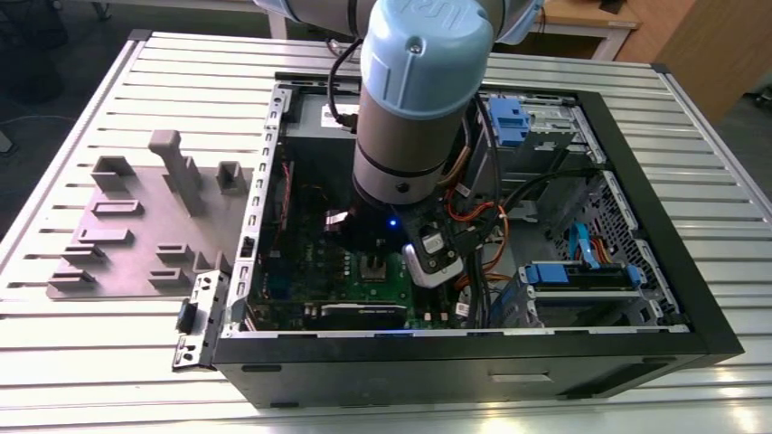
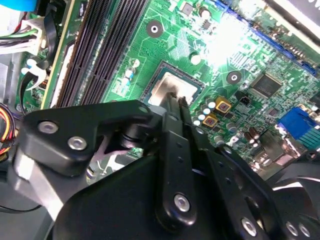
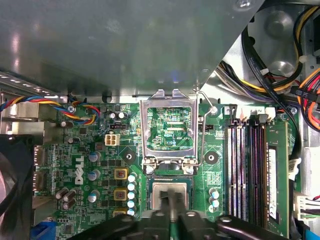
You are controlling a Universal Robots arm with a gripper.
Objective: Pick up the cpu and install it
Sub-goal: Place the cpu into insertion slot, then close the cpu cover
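The cpu (image 3: 158, 192), a flat square chip with a silver-grey lid, lies flat in the motherboard socket; it shows in both wrist views, and the second wrist view has the cpu (image 2: 172, 84) just past the fingertips. My gripper (image 3: 173, 199) is nearly shut, its two black fingers close together with nothing between them, the tips over the lid's middle. In the second wrist view the gripper (image 2: 181, 102) meets the lid's near edge. The silver socket bracket (image 3: 170, 106) is swung open beside the cpu. In the exterior view the arm reaches down into the computer case (image 1: 675, 348) over the socket (image 1: 376, 265).
Black memory slots (image 3: 245, 165) run along one side of the socket, with bundled cables (image 3: 280, 75) beyond them. A bare metal panel (image 3: 110, 40) overhangs the board. A grey-purple fixture plate (image 1: 133, 231) with raised blocks lies on the slatted table at the exterior view's left.
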